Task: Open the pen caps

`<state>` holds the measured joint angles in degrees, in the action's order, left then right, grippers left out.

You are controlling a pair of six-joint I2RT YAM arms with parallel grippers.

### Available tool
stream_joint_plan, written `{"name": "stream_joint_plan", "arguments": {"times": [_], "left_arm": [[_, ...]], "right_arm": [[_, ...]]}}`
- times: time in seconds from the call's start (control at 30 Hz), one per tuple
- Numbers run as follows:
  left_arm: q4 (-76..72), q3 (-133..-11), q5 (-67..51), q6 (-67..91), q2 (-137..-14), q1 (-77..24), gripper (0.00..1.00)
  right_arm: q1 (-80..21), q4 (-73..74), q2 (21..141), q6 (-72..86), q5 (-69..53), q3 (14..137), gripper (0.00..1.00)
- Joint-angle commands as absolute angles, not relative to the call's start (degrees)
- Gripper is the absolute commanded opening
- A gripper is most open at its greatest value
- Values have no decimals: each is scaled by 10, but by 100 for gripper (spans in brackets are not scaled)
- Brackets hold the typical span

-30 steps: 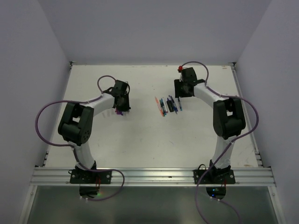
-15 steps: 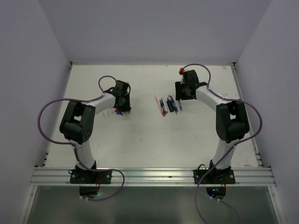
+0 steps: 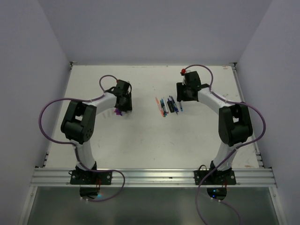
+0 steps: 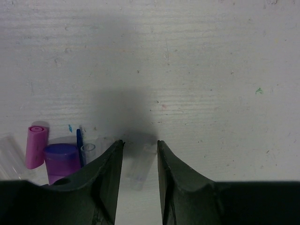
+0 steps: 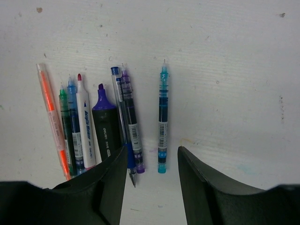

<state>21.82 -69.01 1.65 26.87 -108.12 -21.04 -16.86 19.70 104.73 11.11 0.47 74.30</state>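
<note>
Purple cap [image 4: 62, 157], pink cap [image 4: 36, 146] lie lower left of left wrist view. Left gripper [image 4: 139, 143] fingers parted, clear cap [image 4: 139, 171] loose between. Right gripper [image 5: 152, 154] fingers parted over pens [image 5: 104, 129], gripping nothing.

The table [image 4: 211, 56] is showing a matt, faintly grained, scuffed white surface. The pens [image 5: 104, 126] are gleaming as smooth glossy plastic. In the left wrist view, the pink cap [image 4: 35, 146] at lower left is looking matt and the clear cap [image 4: 140, 166] at bottom centre is looking translucent.

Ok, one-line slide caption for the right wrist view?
Right gripper, jaws apart, above a row of pens on the white table; one teal pen lies apart.
</note>
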Motion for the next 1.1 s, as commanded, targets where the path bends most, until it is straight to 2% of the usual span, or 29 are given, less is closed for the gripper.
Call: {"name": "stream_joint_plan", "arguments": {"times": [0.0,0.27,0.43,0.5,0.53,0.57,0.6,0.63,0.7,0.73,0.83,0.97,1.07], "left_arm": [[210,-712,33,265,-1086,-213,38],[207,-734,31,265,-1068,-213,40],[216,-756,28,271,-1036,-213,48],[225,-764,31,276,-1015,-213,54],[226,-765,31,277,-1006,-213,55],[225,-760,28,281,-996,-213,63],[222,-756,25,284,-973,-213,65],[221,-752,17,286,-961,-213,74],[210,-731,9,294,-926,-213,80],[208,-724,4,296,-914,-212,98],[191,-679,-46,326,-870,-213,100],[100,-559,-152,380,-809,-213,100],[-86,-425,-251,443,-739,-213,100]], "right_arm": [[-169,180,1019,112,2,734,51],[-169,178,1004,119,2,728,51],[-168,186,972,131,2,711,52],[-168,192,959,140,11,699,57],[-169,196,941,142,13,692,74],[-168,198,932,147,18,685,98],[-169,202,922,156,24,666,99],[-169,207,899,162,25,657,99],[-169,228,882,177,32,633,99],[-169,237,870,182,36,628,99],[-170,266,855,205,5,593,99],[-175,243,769,237,-48,473,99],[-181,220,661,248,-83,393,99]]}}
